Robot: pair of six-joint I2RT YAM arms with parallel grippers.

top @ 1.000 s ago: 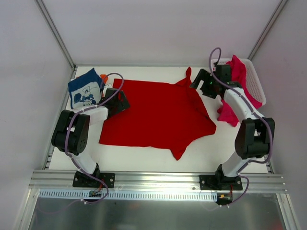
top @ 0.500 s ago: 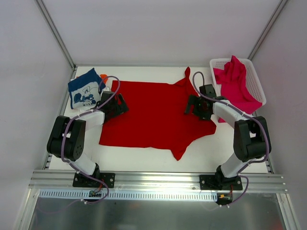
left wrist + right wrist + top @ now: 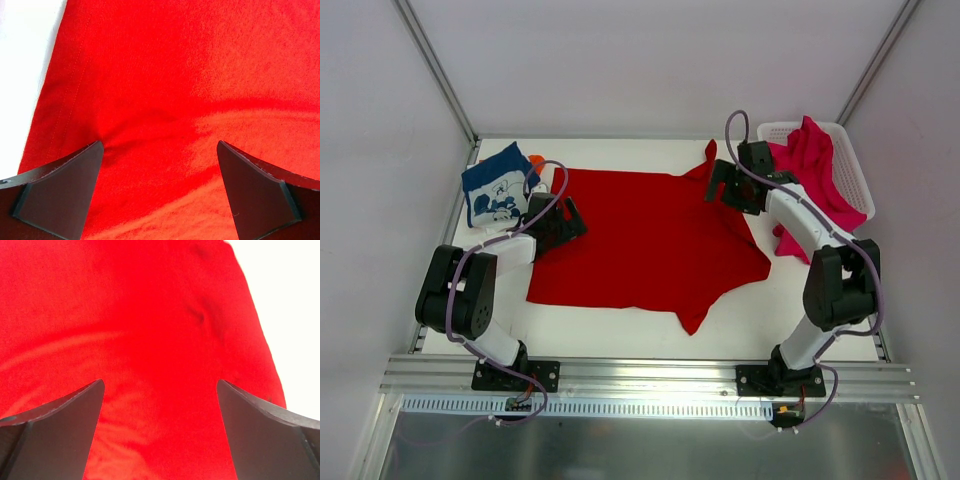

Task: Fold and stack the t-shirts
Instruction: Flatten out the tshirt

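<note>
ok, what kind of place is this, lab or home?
Likely a lab robot cell: white walls, two arms bolted to a metal rail, red shirt and basket on a white table.

Kid: What did the two arms look like?
Friend: The left arm [image 3: 470, 295] and the right arm [image 3: 840, 290] each had fat, round black joints and smooth white parts between them.
Kid: Any wires?
Friend: Yes, a thin purple cable [image 3: 564, 185] looped along each arm. Each arm sat on a flat black base [image 3: 515, 376].
Kid: And the fingers?
Friend: The left gripper [image 3: 159, 145] and the right gripper [image 3: 160, 382] had dark, flat fingers [image 3: 60, 192] with pointy tips.
</note>
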